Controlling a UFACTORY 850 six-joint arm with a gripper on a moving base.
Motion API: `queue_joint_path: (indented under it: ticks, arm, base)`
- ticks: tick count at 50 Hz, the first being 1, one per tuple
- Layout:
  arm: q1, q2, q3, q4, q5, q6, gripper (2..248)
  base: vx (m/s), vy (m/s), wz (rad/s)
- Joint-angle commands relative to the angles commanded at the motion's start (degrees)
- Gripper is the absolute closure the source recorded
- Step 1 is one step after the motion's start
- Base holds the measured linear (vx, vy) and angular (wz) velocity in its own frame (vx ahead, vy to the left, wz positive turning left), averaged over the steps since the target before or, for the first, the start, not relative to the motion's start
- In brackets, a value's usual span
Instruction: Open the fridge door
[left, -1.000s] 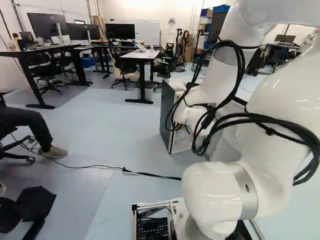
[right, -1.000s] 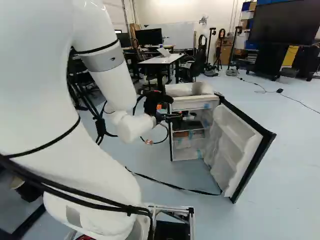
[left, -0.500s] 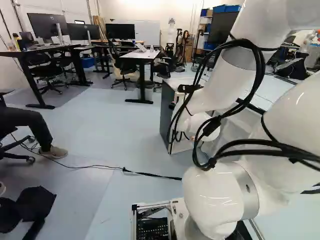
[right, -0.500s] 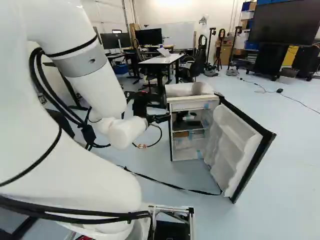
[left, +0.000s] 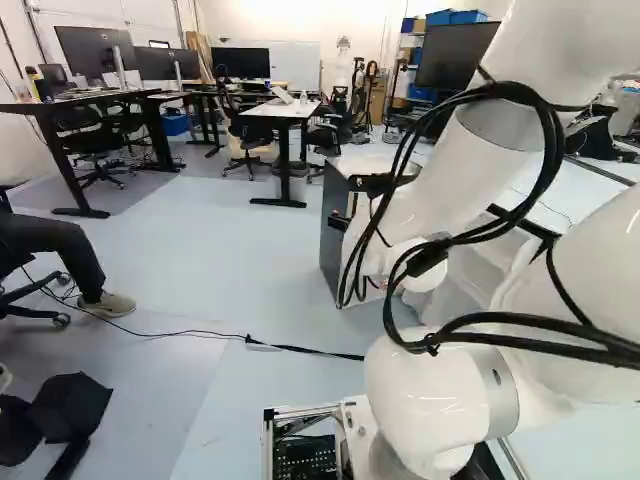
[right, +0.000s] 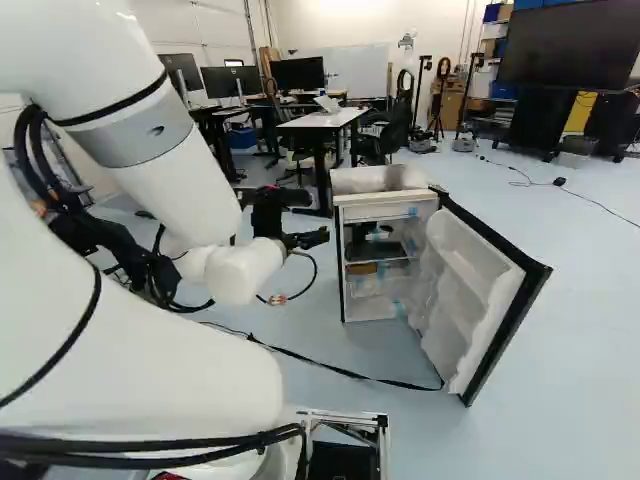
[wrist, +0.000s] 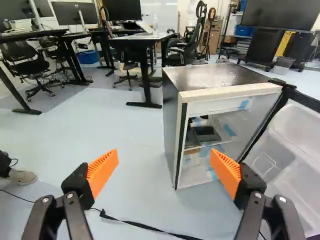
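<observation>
"Wide apart, the two fingers of the claw (right: 316, 238) leave their orange pads (wrist: 102, 172) facing each other with a gap between. With twelve straight ahead of it, how does the fridge (wrist: 171, 125) look?"

"Small and boxy: pale front rim, dark side, shiny grey top (wrist: 215, 75). Its front is open to us, showing light shelves, bits of blue tape (wrist: 229, 130) and a dark tray (wrist: 205, 134). The door (right: 470, 290) stands swung well out, white lining showing, black along its edge."

"And the edges, nearest first?"

"A black strap (wrist: 140, 225) crosses the pale floor (wrist: 135, 135), low and closest. Next comes the fridge's front left upright, just past twelve. The door's black frame leans away from the body toward two, with a wedge of room between lining and front. Pale floor stretches from ten to twelve, alongside the dark side. Beyond, between eleven and twelve, stands a white-topped table (right: 315, 121)."

"So where does the fridge sit from the claw?"

"Ahead, its body between twelve and one, the door over toward two. Both are apart from the fingers, and the open front faces back our way."
</observation>
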Motion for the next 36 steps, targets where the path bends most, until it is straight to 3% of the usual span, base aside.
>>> queue_joint_path:
  ticks: [36]
  arm:
    - [0.31,0.83,0.51,-0.88,-0.55,0.0,3]
  base:
    - [0.0,0.0,0.0]
